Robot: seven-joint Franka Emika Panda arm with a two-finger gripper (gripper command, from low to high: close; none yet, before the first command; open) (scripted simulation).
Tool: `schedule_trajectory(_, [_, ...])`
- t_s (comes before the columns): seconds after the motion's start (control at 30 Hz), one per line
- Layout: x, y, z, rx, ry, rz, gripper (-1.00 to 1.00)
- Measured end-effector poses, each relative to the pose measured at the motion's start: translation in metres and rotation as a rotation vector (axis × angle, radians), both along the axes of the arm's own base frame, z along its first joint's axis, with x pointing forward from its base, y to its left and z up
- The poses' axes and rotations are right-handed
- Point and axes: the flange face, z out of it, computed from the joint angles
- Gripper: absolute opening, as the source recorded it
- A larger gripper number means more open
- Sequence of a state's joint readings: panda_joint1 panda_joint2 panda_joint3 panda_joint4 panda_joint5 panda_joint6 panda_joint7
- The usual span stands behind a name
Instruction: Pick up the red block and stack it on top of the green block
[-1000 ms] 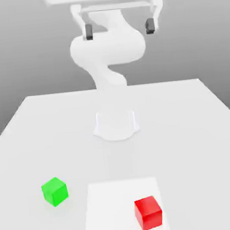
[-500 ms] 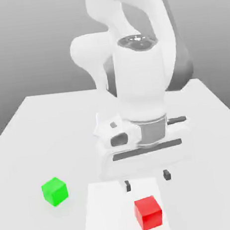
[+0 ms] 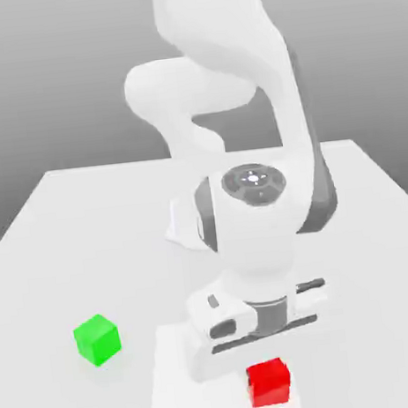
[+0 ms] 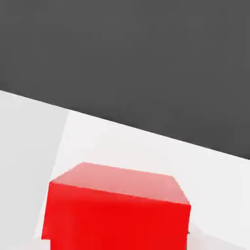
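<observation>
The red block [image 3: 269, 383] is a smooth, plain cube with flat faces and straight edges, and it has no clearly longer axis. It is located at the pale square [image 3: 180, 403] on the smooth white table [image 3: 55, 267], below the claw [image 3: 268, 375]. In the exterior view one face looks toward the camera, turned only a little. Whether the claw is open or closed, one cannot tell. The exterior view gives also the glossy white arm [image 3: 255, 237] and the green block [image 3: 97, 340], well apart; the hand view gives a paler pink face of the red block
</observation>
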State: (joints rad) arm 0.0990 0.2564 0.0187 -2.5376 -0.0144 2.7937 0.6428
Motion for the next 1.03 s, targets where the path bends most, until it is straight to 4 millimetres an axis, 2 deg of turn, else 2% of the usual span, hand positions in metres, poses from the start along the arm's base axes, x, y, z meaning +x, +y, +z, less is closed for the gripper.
schedule_trajectory(0.07, [-0.001, -0.001, 0.023, 0.0, 0.0, -0.003, -1.0])
schedule_trajectory(0.1, [-0.003, -0.014, 0.031, -0.004, -0.001, -0.05, -1.0])
schedule_trajectory(0.2, [-0.016, -0.08, 0.045, -0.019, -0.005, -0.295, -1.0])
schedule_trajectory(0.23, [-0.024, -0.109, 0.048, -0.022, -0.005, -0.398, -1.0])
schedule_trajectory(0.3, [-0.043, -0.153, 0.055, -0.025, -0.006, -0.582, -1.0])
schedule_trajectory(0.37, [-0.066, -0.191, 0.06, -0.023, -0.006, -0.761, -1.0])
schedule_trajectory(0.43, [-0.09, -0.218, 0.065, -0.017, -0.005, -0.92, -1.0])
schedule_trajectory(0.5, [-0.112, -0.239, 0.068, -0.006, -0.003, -1.068, -1.0])
schedule_trajectory(0.53, [-0.117, -0.243, 0.063, -0.002, -0.002, -1.103, -1.0])
schedule_trajectory(0.73, [-0.122, -0.247, 0.01, 0.002, -0.001, -1.138, -1.0])
schedule_trajectory(0.77, [-0.123, -0.247, 0.005, 0.001, -0.001, -1.139, 1.0])
schedule_trajectory(0.97, [-0.124, -0.247, 0.002, 0.001, -0.001, -1.14, 1.0])
schedule_trajectory(1.03, [-0.122, -0.248, 0.013, 0.002, -0.001, -1.139, 1.0])
